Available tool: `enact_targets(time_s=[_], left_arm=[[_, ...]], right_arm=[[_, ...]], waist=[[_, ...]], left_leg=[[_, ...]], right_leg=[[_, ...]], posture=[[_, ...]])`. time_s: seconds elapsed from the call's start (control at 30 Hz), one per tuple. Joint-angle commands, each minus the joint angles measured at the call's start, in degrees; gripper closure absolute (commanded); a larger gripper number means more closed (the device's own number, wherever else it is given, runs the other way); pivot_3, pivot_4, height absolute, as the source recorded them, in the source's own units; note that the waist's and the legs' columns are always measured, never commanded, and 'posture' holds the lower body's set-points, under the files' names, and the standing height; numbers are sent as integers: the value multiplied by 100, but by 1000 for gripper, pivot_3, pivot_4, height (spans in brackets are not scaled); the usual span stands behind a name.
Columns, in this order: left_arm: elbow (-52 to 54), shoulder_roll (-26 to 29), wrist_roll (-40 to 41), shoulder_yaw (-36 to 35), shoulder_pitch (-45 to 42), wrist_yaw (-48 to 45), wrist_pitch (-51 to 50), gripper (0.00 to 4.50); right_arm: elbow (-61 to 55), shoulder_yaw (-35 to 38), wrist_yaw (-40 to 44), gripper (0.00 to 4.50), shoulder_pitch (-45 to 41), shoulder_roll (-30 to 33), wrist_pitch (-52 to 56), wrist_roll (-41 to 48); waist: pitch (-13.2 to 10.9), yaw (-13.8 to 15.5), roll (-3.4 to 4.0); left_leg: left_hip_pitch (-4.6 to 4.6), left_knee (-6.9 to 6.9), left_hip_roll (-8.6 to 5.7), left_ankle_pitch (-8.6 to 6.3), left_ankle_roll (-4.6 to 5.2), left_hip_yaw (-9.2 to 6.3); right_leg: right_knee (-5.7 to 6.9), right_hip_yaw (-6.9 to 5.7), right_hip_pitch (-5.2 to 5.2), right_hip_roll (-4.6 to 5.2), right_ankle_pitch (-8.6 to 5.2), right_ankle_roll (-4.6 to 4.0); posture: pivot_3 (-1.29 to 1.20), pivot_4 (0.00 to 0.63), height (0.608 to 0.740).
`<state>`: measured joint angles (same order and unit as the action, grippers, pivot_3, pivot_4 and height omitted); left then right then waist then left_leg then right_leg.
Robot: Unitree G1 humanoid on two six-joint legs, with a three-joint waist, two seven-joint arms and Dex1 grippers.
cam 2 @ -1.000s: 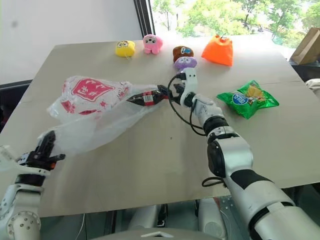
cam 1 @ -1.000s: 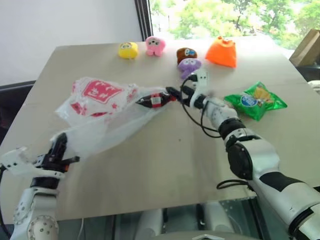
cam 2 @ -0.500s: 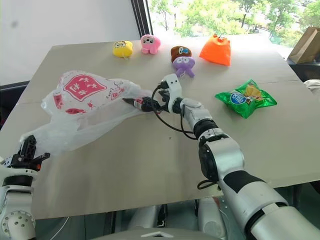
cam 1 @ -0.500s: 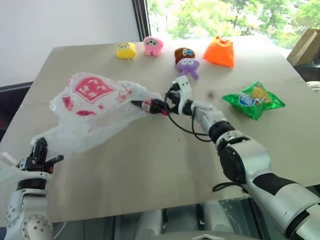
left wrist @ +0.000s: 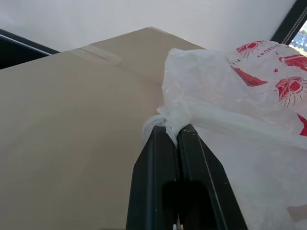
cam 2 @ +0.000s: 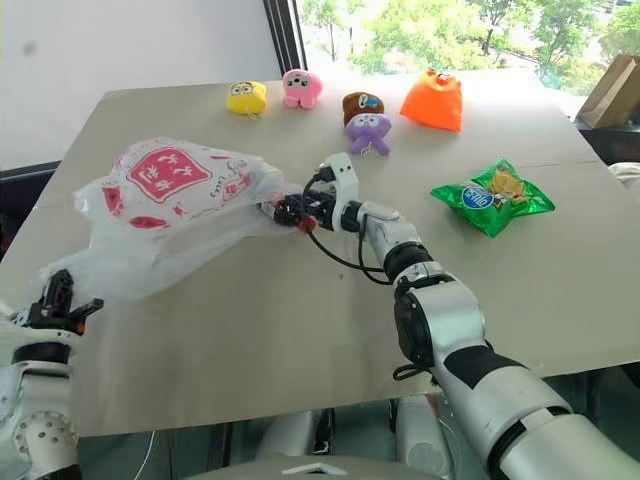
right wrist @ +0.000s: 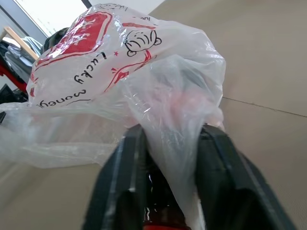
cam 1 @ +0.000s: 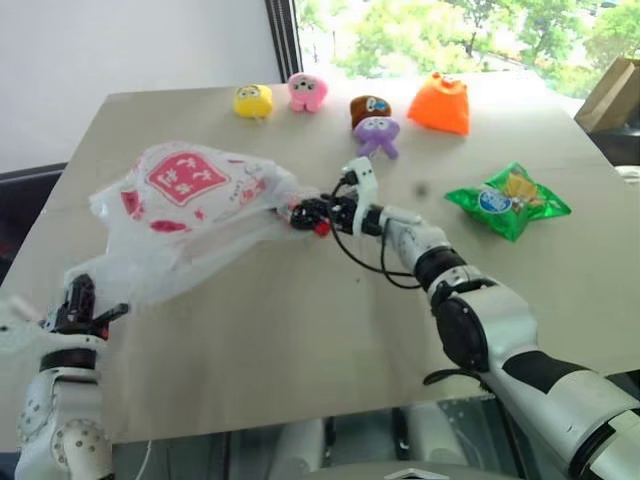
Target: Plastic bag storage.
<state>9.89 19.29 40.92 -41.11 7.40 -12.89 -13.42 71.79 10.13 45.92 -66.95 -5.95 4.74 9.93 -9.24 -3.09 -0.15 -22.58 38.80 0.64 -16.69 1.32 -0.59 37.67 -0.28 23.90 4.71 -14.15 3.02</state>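
The plastic bag, translucent white with red prints, lies stretched across the left half of the table. My left gripper is at the table's near left edge. It is shut on a twisted corner of the bag, and in the left wrist view the film is pinched between the black fingers. My right gripper reaches in from the right at the bag's other end. Bunched film runs between its fingers, and it is closing on the bag.
Along the far edge sit yellow, pink, brown and purple plush toys and an orange one. A green snack packet lies on the right. A cardboard box stands beyond the right corner.
My right gripper moved left along the table and its fingers, open before, are closing on the bag's end. The bag has bunched toward the left. The left gripper has kept its hold on the corner.
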Motion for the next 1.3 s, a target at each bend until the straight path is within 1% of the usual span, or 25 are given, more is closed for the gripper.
enact_targets(time_s=[0.03, 0.17, 0.33, 0.4, 0.53, 0.77, 0.93, 1.03, 1.13, 1.3], left_arm=[[378, 133, -92, 273, -126, -94, 0, 4500], [350, 163, -144, 524, -325, -73, -61, 4500], [409, 144, -217, 975, -661, -83, -203, 4500], [445, 95, -213, 1179, -852, -67, -253, 4500], [556, -47, -121, 1622, -1360, 0, -433, 4500], [607, -194, 157, 2032, -2124, -126, -677, 4500], [581, -332, 552, 2026, -2573, -201, -771, 4500], [573, -345, 852, 1944, -2878, -280, -774, 4500], [503, -290, 1086, 1811, -3139, -398, -707, 4500], [243, -180, 1214, 1504, -3437, -537, -484, 4500]], right_arm=[[-114, 108, -42, 4449, 117, -21, 144, 143], [-331, 192, 19, 4449, 177, 54, 284, 288], [-770, 565, 53, 4449, 189, 289, 889, 806], [-1095, 723, -2, 4449, 241, 459, 1207, 1045], [-2093, 1064, -167, 4449, 414, 856, 2131, 1646], [-3960, 1276, -784, 4449, 961, 1285, 3221, 2299], [-4980, 1406, -1334, 4449, 1292, 1484, 3700, 2660], [-5345, 1471, -1649, 4449, 1346, 1580, 3851, 2793], [-5569, 1546, -1842, 4449, 1288, 1688, 3900, 2965], [-5617, 1697, -1986, 4449, 1169, 1964, 3960, 3268]], waist=[[2, -1, -3], [0, -23, -1], [0, -9, -1], [0, 40, -2], [-1, 150, -3], [-1, 145, -4], [-2, 148, -4], [-2, 147, -5], [-4, 144, -7], [-5, 125, -8]], left_leg=[[0, 0, -2, 0, 0, -1], [0, -8, -3, 1, -1, 1], [-14, -16, -6, 5, -6, 2], [-16, -16, -8, 5, -6, 2], [-23, -15, -13, 6, -5, 0], [-28, -14, -24, 7, -3, 6], [-28, -12, -27, 8, -2, 13], [-27, -10, -26, 8, -2, 13], [-26, -6, -23, 8, -2, 12], [-24, -4, -21, 8, -1, 15]], right_leg=[[1, -1, 0, 1, 0, 0], [-2, 1, 2, 1, 0, 0], [-5, -10, 16, -4, 0, 1], [-5, -19, 16, -13, 0, 1], [-7, -23, 17, -16, 1, 2], [5, -23, 17, -27, 1, 4], [5, -20, 17, -35, 0, 5], [6, -20, 16, -39, 0, 5], [5, -17, 16, -48, 0, 5], [4, -12, 16, -53, 0, 6]], posture=[[0, 150, 740], [0, 150, 740], [0, 150, 740], [0, 150, 740], [0, 150, 740], [0, 150, 740], [0, 150, 740], [0, 150, 740], [0, 150, 740], [0, 150, 740]])
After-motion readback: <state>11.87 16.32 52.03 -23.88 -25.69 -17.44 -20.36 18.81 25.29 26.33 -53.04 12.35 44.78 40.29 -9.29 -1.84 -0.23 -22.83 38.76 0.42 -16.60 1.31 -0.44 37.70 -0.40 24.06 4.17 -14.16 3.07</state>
